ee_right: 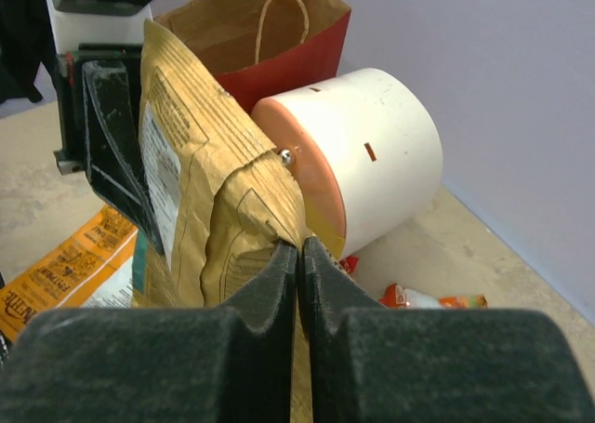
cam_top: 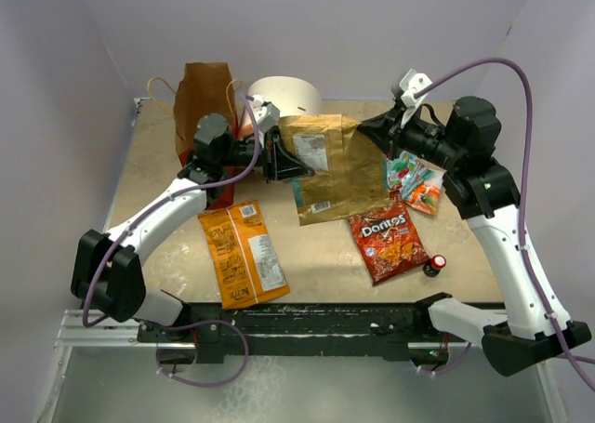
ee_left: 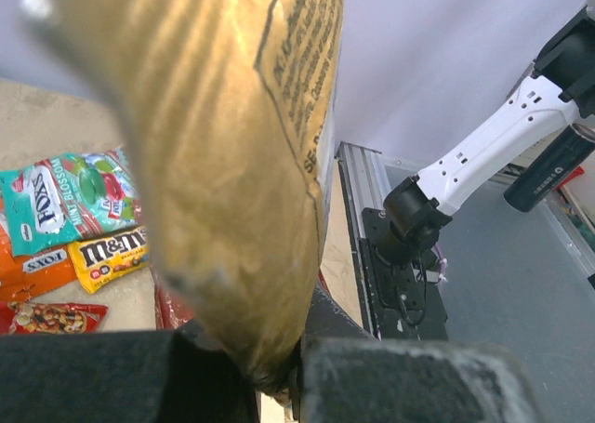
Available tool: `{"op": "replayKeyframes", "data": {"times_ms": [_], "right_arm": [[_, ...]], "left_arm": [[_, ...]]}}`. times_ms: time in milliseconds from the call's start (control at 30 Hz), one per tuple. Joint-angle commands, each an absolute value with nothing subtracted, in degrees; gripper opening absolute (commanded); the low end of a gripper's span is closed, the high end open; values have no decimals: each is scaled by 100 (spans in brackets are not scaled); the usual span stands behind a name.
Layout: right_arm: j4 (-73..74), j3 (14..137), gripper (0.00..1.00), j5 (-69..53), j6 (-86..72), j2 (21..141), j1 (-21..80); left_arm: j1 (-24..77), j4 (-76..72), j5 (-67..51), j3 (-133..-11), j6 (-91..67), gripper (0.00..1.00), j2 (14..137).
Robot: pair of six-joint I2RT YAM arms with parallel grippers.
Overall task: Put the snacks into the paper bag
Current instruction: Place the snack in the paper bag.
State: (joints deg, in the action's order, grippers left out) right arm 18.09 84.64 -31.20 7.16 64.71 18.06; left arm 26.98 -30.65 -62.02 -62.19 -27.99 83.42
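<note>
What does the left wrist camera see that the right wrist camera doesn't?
Left wrist only: the teal Fox's packet, the yellow M&M's packet and the right arm's base. Right wrist only: the paper bag, the round drawer unit and the orange chip bag. Both: the tan chip bag, pinched by the left gripper and the right gripper.

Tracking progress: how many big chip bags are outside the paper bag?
3: tan bag held by left gripper and right gripper; orange bag flat near the left arm; Doritos bag beside the bottle. The tan bag may hide others.
</note>
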Motion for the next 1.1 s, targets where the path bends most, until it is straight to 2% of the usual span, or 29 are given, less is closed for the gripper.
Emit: {"op": "replayKeyframes", "data": {"times_ms": [0,133,267,433,600,833,1067], "right_arm": [[1557,8217,13,-3234,982,6222,1749],[1512,8112,36,-3326,1076,6197,1749],[1539,8095,45,-3295,1155,6150,1749],[1604,8068,48,-3216,1210,6054,1717],[1706,8084,50,-3109,1272,5986,1680],[1635,8050,51,-2965,1362,6048,1661],[1626,8014,51,-2965,1367,6079,1644]], "left_arm": [[2447,-1144,-6005,-7103,-1378,0,7747],[2355,900,-5516,-7968,132,0,7525],[2036,1838,-5210,-8555,576,0,7266],[1656,2703,-4563,-9445,695,0,7139],[1410,3554,-3411,-10332,856,0,7159],[1133,3812,-1817,-10982,795,0,7058],[722,4092,-1178,-11569,791,0,7181]]}}
